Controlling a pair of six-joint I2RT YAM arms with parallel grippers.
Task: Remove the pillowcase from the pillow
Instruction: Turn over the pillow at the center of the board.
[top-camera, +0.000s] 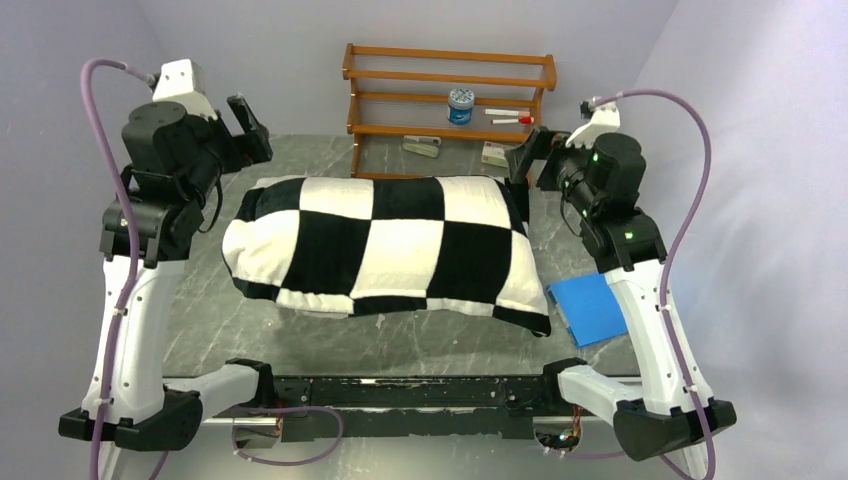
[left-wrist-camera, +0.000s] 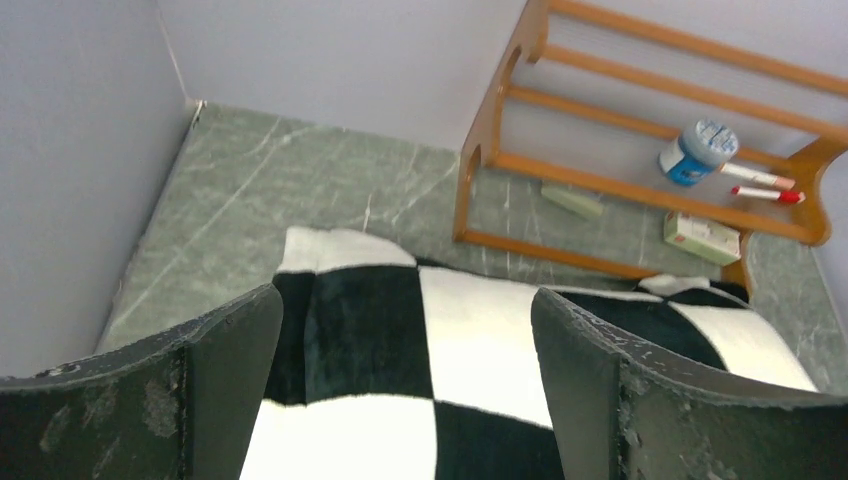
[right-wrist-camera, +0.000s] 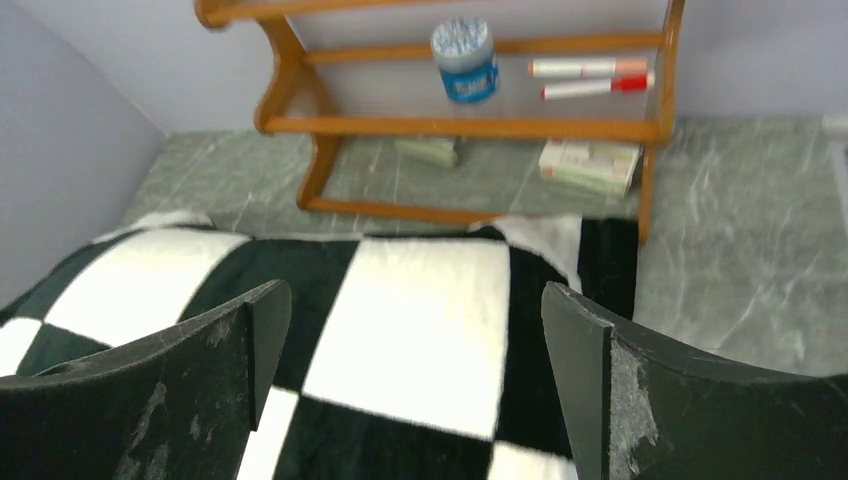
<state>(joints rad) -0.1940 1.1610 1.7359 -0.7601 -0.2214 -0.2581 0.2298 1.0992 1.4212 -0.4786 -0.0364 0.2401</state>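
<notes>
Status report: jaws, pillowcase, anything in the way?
Left gripper, right gripper: jaws open, empty, raised over pillowcase. Not yet off. Rack just behind, blue pad by near-right corner.

No lettering here can be read. Beyond the right gripper's spread jaws, the blue jar on the wooden rack carries a pale label too blurred to read. The small box beneath shows only smudged print.
</notes>
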